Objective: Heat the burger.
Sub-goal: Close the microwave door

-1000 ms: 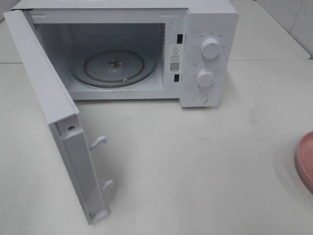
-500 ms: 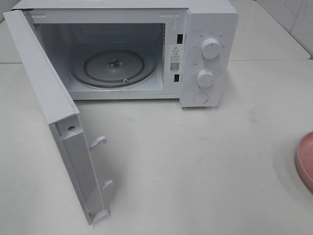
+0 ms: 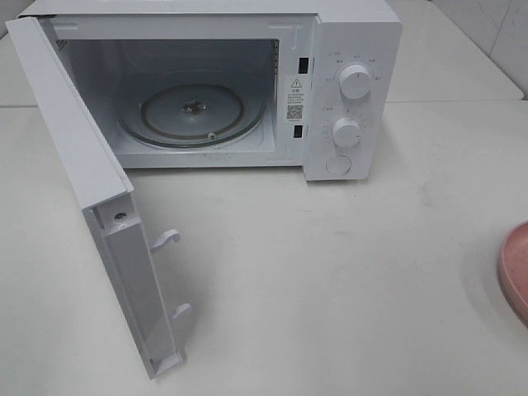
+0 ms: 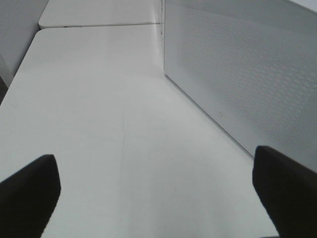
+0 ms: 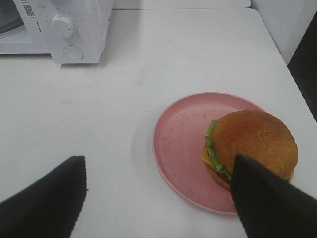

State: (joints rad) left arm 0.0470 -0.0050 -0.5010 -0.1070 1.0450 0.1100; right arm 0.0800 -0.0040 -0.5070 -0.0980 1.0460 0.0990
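Nearby, the domed brown burger (image 5: 250, 144) sits on a round speckled pink plate (image 5: 181, 144). Right gripper (image 5: 163, 198) hovers spread above the plate's near rim, grasping nothing; left gripper (image 4: 158, 191) hangs released over the bench (image 4: 99, 124).

Microwave (image 3: 346, 91) sticker: warning triangle, QR code (text illegible).

A mock kitchen set up on a plain white test bench

A white microwave (image 3: 223, 82) stands with its door (image 3: 91, 190) swung wide, glass turntable (image 3: 194, 114) and two dials (image 3: 355, 82) in view, on a bare white bench (image 3: 330, 280) made of slabs butted together. A burger (image 5: 250, 146) sits on a pink speckled plate (image 5: 183, 144) near the bench's edge. Pale tiled wall (image 3: 495, 25) shows behind. Kitchen goods are here, yet no stove, sink or cupboards: the look is of a laboratory.
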